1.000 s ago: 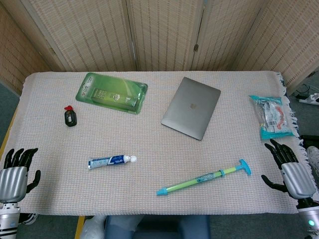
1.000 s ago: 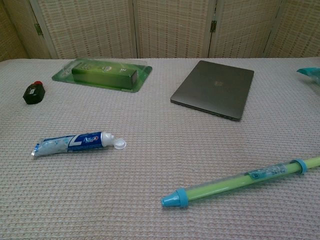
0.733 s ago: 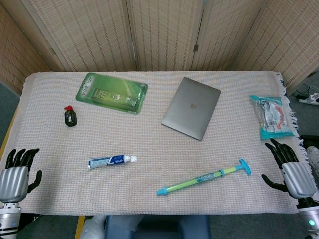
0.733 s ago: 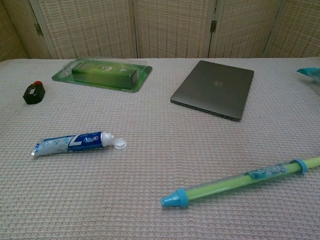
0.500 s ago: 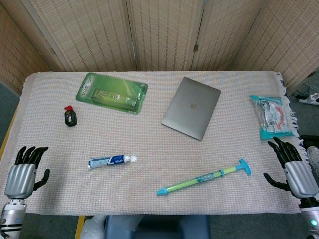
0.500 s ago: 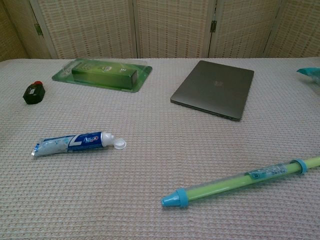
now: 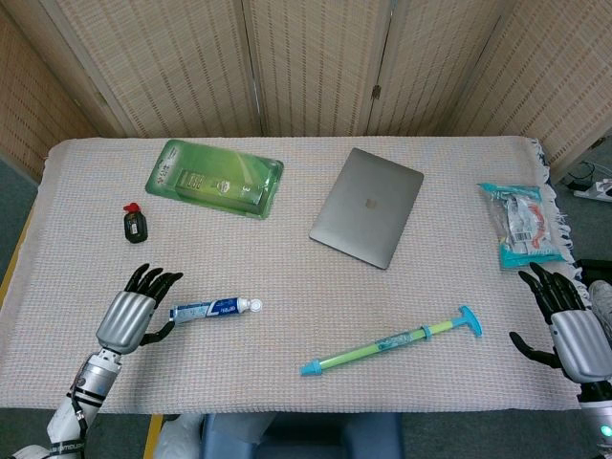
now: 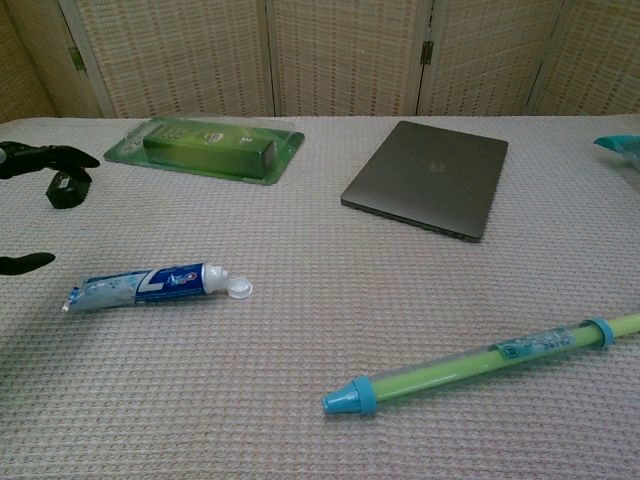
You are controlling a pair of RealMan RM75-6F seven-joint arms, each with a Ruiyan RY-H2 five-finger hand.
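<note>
Hovering just left of the blue-and-white toothpaste tube, the left hand has its dark fingers spread apart with nothing in them, the crimped tail of the tube lying just beside the thumb without clear contact; the chest view catches only its black fingertips at the left edge. That tube lies flat on the woven beige cloth of the counter, its white flip cap pointing right. Beyond the hand sits a small black object with a red top, and further back a green plastic blister pack. At the right edge of the counter the right hand is likewise spread and holds nothing, near a teal-trimmed plastic packet. Between the hands lie a long green-and-teal plastic syringe-shaped tube and, further back, a closed grey laptop.
</note>
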